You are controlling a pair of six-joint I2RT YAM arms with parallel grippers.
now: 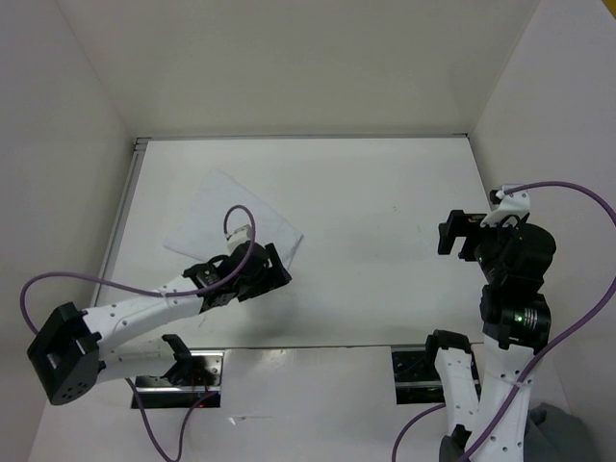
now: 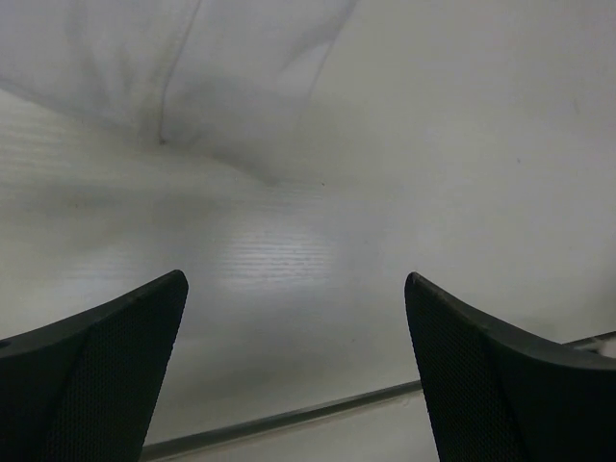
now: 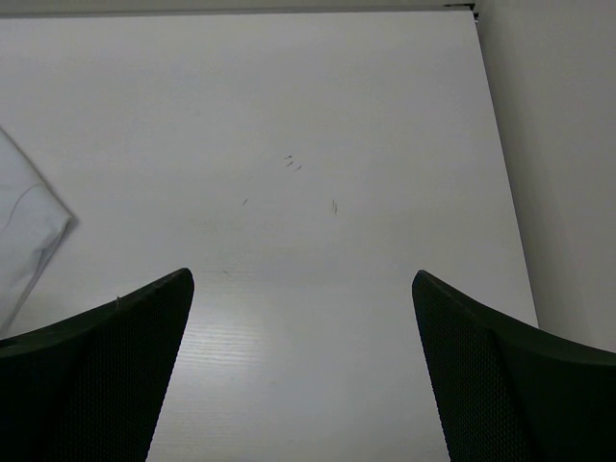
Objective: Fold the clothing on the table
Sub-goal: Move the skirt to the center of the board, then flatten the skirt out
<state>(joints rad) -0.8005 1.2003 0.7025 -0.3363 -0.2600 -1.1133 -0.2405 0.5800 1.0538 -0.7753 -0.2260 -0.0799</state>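
While the clothing [image 1: 207, 217] lies flat as a folded, four-sided shape in the far left part of the table [image 1: 385, 289], with one corner pointing at the far edge and another at the left edge, the left gripper [image 1: 272, 265] sits at the garment's near right border. Its jaws stand wide apart and have hold of nothing. In the left wrist view the two dark fingers [image 2: 96, 375] frame only pale surface, and the wrinkled fabric [image 2: 192, 77] with its soft creases spreads beyond the fingertips toward the upper left. The fingers do not touch the cloth. A purple cable [image 1: 252, 223] loops up from the left arm over the garment.

The right gripper [image 1: 448, 234] hangs close to the right edge of the table, about midway between its near and far edges, well apart from the clothing, pointing toward the left. Its jaws are also fully spread and empty. In the right wrist view its fingers [image 3: 520, 385] bracket bare tabletop [image 3: 337, 96], which carries a few small dark marks [image 3: 291, 162], and one rounded corner of the garment [image 3: 24, 231] shows at the left border. The white side wall [image 3: 563, 144] rises along the table's right edge. A grey-blue cloth bundle [image 1: 568, 433] rests beyond the near right corner.
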